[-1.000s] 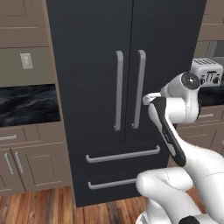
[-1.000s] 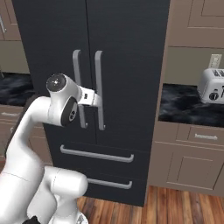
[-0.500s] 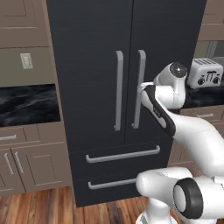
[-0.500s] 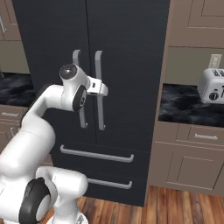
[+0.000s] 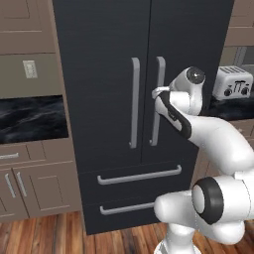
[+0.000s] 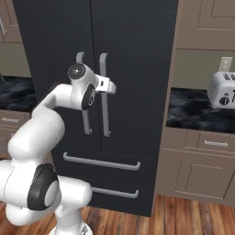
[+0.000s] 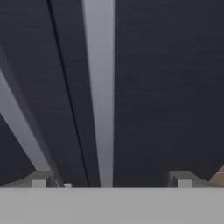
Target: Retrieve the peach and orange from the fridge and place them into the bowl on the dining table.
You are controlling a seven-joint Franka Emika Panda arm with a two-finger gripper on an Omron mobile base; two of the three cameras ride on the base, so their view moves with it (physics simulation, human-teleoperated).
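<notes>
Right now the gripper [image 7: 111, 181] is sitting wide open, nothing in it, facing the fridge [image 5: 109, 64] with both doors shut. Through the hand camera, the right door's handle [image 7: 99, 92] is running from six to twelve o'clock between the two fingertips [image 7: 40, 180], neither one touching it. From the left base camera, the hand is reaching in at the handle [image 5: 157, 99] from three o'clock. A toaster [image 6: 222, 89] is standing on the counter [image 6: 197, 112], off at three o'clock.
</notes>
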